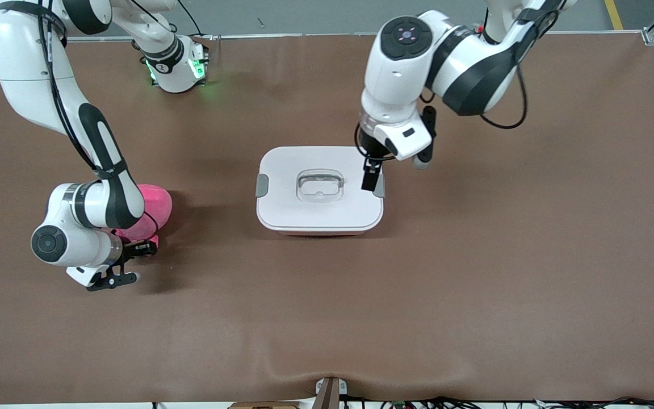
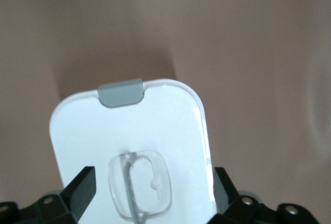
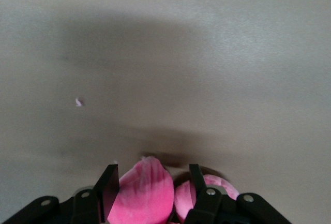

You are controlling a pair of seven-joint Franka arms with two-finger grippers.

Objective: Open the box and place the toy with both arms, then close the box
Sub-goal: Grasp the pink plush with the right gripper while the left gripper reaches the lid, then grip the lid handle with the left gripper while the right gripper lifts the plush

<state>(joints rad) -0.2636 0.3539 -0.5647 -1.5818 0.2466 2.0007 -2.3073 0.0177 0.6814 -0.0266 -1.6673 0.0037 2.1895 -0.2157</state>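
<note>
Lying mid-tabletop, the box (image 1: pixel 319 191) has its long axis running 3-to-9 o'clock, lid on; left gripper (image 1: pixel 370 177) fingers are spread over it. The toy (image 1: pixel 154 211) is straddled by right gripper (image 3: pixel 150 193) fingers at 9.

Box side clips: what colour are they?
Grey, against the white lid of the box. A clip shows best in the left wrist view.

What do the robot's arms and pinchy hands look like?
Both arms are smooth, rounded white tubes with shiny black sections at the joints and thin black cables looping along them. The right arm's base glows green. The left gripper and right gripper are black, each with two flat fingers and small silver screws.
</note>
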